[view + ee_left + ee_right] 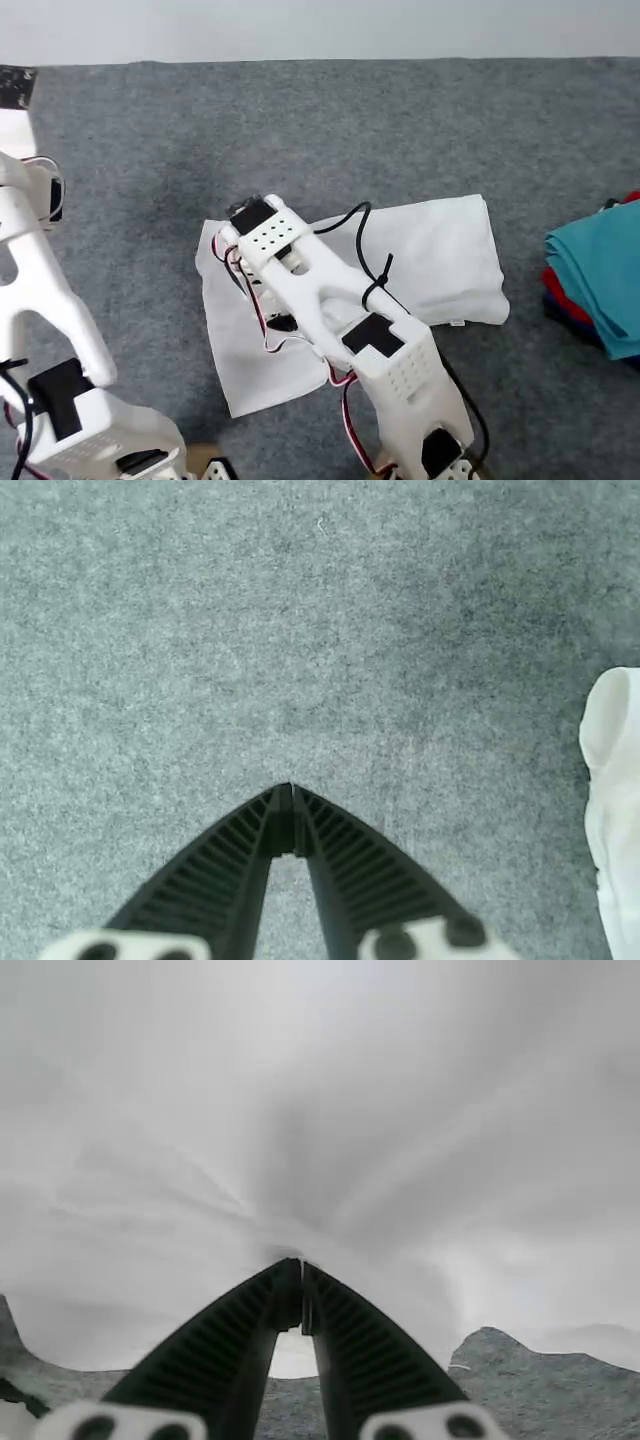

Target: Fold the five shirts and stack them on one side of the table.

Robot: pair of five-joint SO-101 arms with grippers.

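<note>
Right gripper (297,1275) closed tip-to-tip against white shirt (440,250) | left gripper (292,796) closed, empty, near its edge | check you've pinched cloth before folding over

A grey, felt-like mat covers the bench (400,130). A pale wall (320,28) runs along its far edge. The light is even.

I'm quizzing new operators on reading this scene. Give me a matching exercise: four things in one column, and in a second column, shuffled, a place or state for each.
1 white shirt
2 teal shirt
3 left pincer
4 right pincer

A on top of the stack
B shut, above bare table
C lying mid-table, partly folded
D shut on the white shirt

Pairs: 1-C, 2-A, 3-B, 4-D
</note>
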